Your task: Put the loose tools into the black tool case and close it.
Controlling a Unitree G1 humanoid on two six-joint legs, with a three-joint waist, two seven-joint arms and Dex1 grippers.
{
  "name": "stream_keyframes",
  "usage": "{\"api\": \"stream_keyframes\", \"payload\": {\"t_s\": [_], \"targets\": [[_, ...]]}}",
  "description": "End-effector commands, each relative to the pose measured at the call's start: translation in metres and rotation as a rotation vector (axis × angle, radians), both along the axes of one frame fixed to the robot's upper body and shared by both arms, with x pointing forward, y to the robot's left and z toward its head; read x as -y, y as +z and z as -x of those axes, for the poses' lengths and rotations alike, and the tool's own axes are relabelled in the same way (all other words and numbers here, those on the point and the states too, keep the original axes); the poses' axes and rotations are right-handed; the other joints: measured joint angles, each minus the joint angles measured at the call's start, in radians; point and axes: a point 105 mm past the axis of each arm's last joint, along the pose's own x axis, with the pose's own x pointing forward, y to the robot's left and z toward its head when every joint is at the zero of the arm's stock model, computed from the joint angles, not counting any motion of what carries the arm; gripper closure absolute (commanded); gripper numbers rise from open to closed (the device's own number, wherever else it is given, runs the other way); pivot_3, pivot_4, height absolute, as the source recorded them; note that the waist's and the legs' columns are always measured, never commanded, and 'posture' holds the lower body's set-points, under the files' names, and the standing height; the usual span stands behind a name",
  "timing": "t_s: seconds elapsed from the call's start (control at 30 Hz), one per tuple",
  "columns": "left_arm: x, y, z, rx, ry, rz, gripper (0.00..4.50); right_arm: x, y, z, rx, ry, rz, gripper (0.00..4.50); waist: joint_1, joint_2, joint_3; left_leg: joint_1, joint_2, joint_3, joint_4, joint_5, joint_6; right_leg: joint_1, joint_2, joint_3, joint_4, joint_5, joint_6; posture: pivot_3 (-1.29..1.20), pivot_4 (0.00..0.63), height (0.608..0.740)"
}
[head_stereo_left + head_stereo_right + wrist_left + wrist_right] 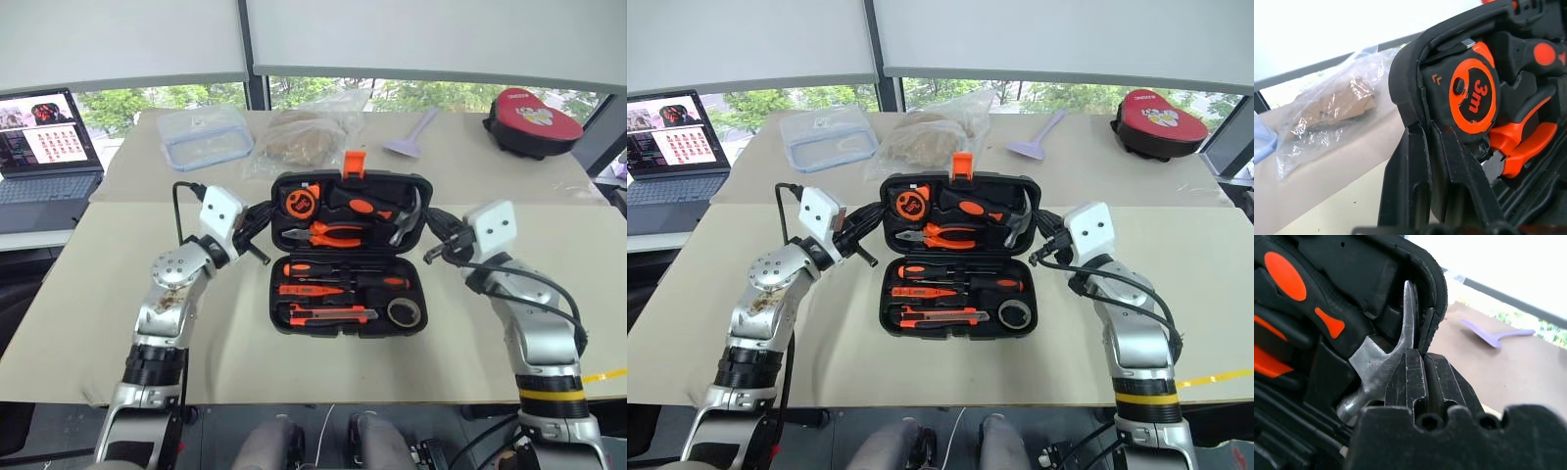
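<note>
Lying open on the beige table (118,323), the black plastic hinged tool case (349,257) has its lid half tilted up on the far side, orange latch (354,162) at the top edge. In the case's near half sit 2 black-and-orange-handled screwdrivers (343,268), a small all-orange screwdriver (312,290), an orange-and-black utility knife (328,314) and a small dark grey tape roll (404,312), each in a moulded slot. The lid half carries an orange-and-black tape measure (1471,95), orange-handled pliers (333,233) and a steel-headed hammer (1383,360). The left gripper (1427,147) is at the lid's left edge, its 2 black fingers pressed together on the lid rim beside the tape measure. The right gripper (1422,377) is at the lid's right edge, fingers closed on the rim next to the hammer claw. Beyond the case lie a crinkled clear plastic bag (299,137), a clear lidded container (206,135), a lilac scraper (411,137) and a red-and-black pouch (532,122); an open laptop (44,157) stands far left of it.
</note>
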Motion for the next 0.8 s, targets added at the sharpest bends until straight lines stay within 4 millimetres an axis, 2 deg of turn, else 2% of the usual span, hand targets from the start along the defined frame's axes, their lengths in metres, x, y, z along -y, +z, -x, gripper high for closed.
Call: {"api": "stream_keyframes", "payload": {"t_s": [0.03,0.13,0.23,0.3,0.43,0.47,0.53,0.57,0.67,0.77,0.8], "targets": [[-0.008,-0.008,0.015,-0.023,0.011,-0.032,4.49,-0.004,0.018,0.019,0.116,0.04,0.08,4.5,-0.002,0.0,0.0,0.0,0.0,0.0,0.0,0.0,0.0,0.0,0.0,0.0,0.0,0.0,0.0,0.0,0.15,0.728],[-0.014,-0.015,0.023,-0.057,0.029,-0.03,4.49,-0.006,0.014,0.033,0.131,0.072,0.135,4.5,-0.002,0.001,0.0,0.0,0.0,0.0,-0.001,0.0,0.0,0.0,0.0,0.001,0.0,0.0,0.0,0.0,0.15,0.728],[-0.021,-0.022,0.037,-0.101,0.045,-0.02,4.49,-0.012,0.002,0.057,0.062,0.152,0.135,4.5,-0.003,0.002,-0.002,0.001,0.001,0.0,-0.002,0.0,0.0,0.0,-0.002,0.002,0.0,-0.001,0.0,0.0,0.15,0.728],[-0.026,-0.022,0.046,-0.123,0.05,-0.01,3.77,-0.017,-0.003,0.075,0.02,0.212,0.139,4.5,-0.006,0.002,-0.002,0.001,0.002,0.0,-0.002,0.0,0.0,0.0,-0.003,0.003,0.0,-0.001,-0.001,0.0,0.15,0.728],[-0.039,-0.02,0.066,-0.182,0.034,-0.031,2.45,-0.012,-0.001,0.099,-0.057,0.252,0.161,3.22,-0.005,0.0,-0.001,0.001,0.004,0.0,-0.002,-0.001,0.0,0.0,-0.003,0.004,0.001,-0.002,-0.003,0.0,0.15,0.728],[-0.049,-0.017,0.075,-0.248,-0.001,-0.022,2.06,-0.005,-0.002,0.11,-0.138,0.281,0.154,2.84,-0.003,0.0,-0.001,0.0,0.004,0.0,-0.002,-0.001,0.001,-0.001,-0.004,0.004,0.0,-0.002,-0.003,0.0,0.15,0.728],[-0.062,-0.013,0.096,-0.387,-0.098,-0.025,1.31,-0.002,-0.005,0.135,-0.29,0.382,0.137,2.81,0.003,0.0,0.0,-0.004,0.004,0.0,-0.001,-0.002,0.003,-0.003,-0.006,0.005,0.001,-0.002,-0.003,0.0,0.15,0.728],[-0.07,-0.012,0.104,-0.438,-0.131,-0.044,1.31,-0.002,-0.011,0.149,-0.373,0.442,0.139,2.81,0.006,0.0,0.0,-0.004,0.004,0.0,-0.001,-0.003,0.003,-0.003,-0.006,0.005,0.0,-0.002,-0.003,0.0,0.15,0.728],[-0.094,-0.018,0.101,-0.51,-0.114,-0.131,1.31,-0.003,-0.026,0.17,-0.522,0.524,0.159,2.81,0.014,0.0,-0.001,-0.001,0.004,-0.002,-0.001,-0.004,0.004,-0.001,-0.007,0.003,-0.002,-0.003,-0.004,0.0,0.15,0.728],[-0.108,-0.022,0.08,-0.512,-0.11,-0.224,1.31,-0.004,-0.047,0.183,-0.628,0.575,0.22,2.81,0.028,0.0,-0.001,0.005,0.004,-0.003,-0.002,-0.006,0.005,0.005,-0.007,0.003,-0.008,-0.003,-0.004,0.0,0.15,0.728],[-0.108,-0.022,0.068,-0.495,-0.106,-0.248,1.27,-0.004,-0.054,0.185,-0.658,0.583,0.233,3.07,0.036,0.0,-0.001,0.005,0.003,-0.002,-0.001,-0.006,0.006,0.004,-0.007,0.003,-0.008,-0.003,-0.003,0.0,0.15,0.728]]}}
